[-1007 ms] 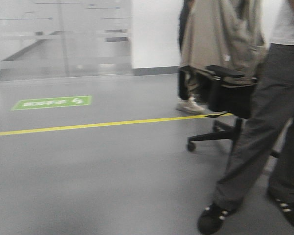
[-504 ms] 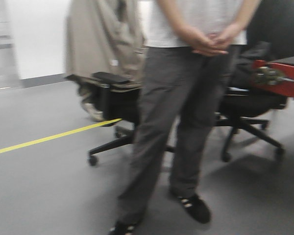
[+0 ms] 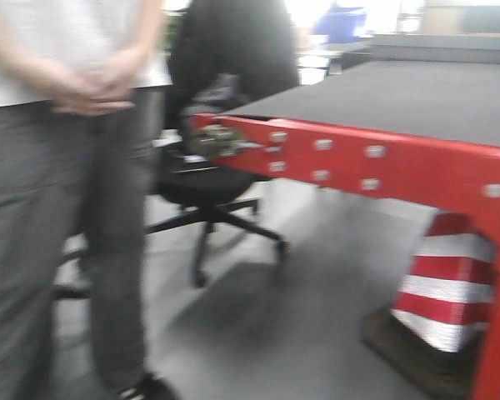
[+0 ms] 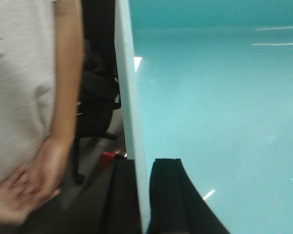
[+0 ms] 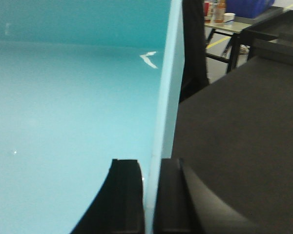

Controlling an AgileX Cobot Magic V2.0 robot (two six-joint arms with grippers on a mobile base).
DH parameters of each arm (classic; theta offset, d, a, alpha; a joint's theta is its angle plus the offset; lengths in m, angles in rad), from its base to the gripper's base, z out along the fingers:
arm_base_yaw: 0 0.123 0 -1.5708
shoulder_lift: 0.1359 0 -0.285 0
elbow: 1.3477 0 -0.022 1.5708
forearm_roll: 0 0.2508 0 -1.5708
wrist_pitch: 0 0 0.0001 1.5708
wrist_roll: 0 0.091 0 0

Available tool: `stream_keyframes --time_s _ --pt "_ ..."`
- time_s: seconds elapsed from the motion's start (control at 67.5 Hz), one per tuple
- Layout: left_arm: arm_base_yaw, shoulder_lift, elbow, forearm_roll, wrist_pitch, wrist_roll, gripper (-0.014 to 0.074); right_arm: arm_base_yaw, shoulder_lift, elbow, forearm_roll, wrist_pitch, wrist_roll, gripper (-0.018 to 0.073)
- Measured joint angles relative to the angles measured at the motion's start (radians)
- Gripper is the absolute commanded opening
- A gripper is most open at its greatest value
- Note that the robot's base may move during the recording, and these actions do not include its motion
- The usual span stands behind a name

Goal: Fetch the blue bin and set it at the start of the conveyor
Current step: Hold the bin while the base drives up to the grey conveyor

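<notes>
The pale cyan smooth plastic tub (image 4: 210,122) is held between the two arms; the left pincer (image 4: 142,168) is closed on its left wall, one black finger inside, one outside; the right pincer (image 5: 151,168) clamps the right wall likewise; just beside that wall lies the flat dark grey belt (image 5: 234,136) with its glossy red metal end frame (image 3: 358,162); whether tub and belt touch cannot be told; a person in a white shirt and grey trousers (image 3: 58,208) stands near a black office chair (image 3: 208,187).
</notes>
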Motion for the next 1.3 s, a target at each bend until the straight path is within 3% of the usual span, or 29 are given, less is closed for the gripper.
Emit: stream_keyframes --time_s 1.304 --pt "0.000 0.000 0.000 0.000 0.000 0.000 -0.0111 0.000 0.000 0.000 -0.006 -0.006 0.000 -0.0151"
